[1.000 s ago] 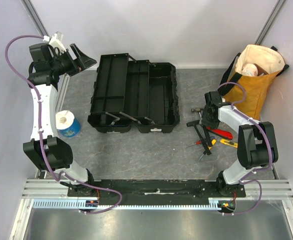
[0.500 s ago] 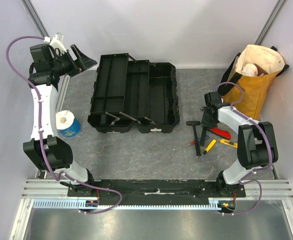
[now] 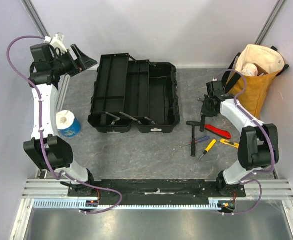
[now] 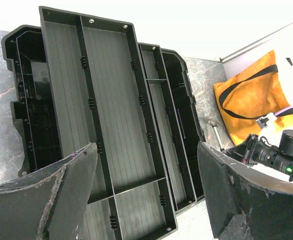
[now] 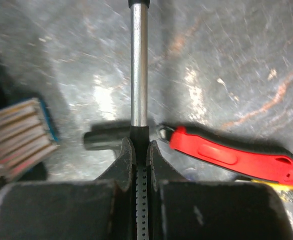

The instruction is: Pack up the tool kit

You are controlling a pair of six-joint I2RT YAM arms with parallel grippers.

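Note:
The black toolbox (image 3: 133,95) lies open at mid-table, its trays (image 4: 111,115) folded out with nothing in them. A hammer (image 3: 193,131), a red-handled utility knife, two screwdrivers (image 3: 201,145) and a yellow knife (image 3: 229,143) lie on the table to its right. My right gripper (image 3: 205,106) (image 5: 139,145) hangs over the far end of that pile. It is shut on the black handle of a silver-shafted tool (image 5: 138,75), with the red utility knife clear below. My left gripper (image 3: 83,59) (image 4: 146,190) is open, raised at the far left and facing the toolbox.
A mustard tote bag (image 3: 256,80) stands at the far right, close behind my right arm. A blue-and-white roll (image 3: 67,124) sits left of the toolbox beside my left arm. White walls and metal posts close in the table.
My right gripper has shut on the silver-shafted tool and drawn back from the pile toward the far side. The hammer and screwdrivers shifted a little. The left arm has held still.

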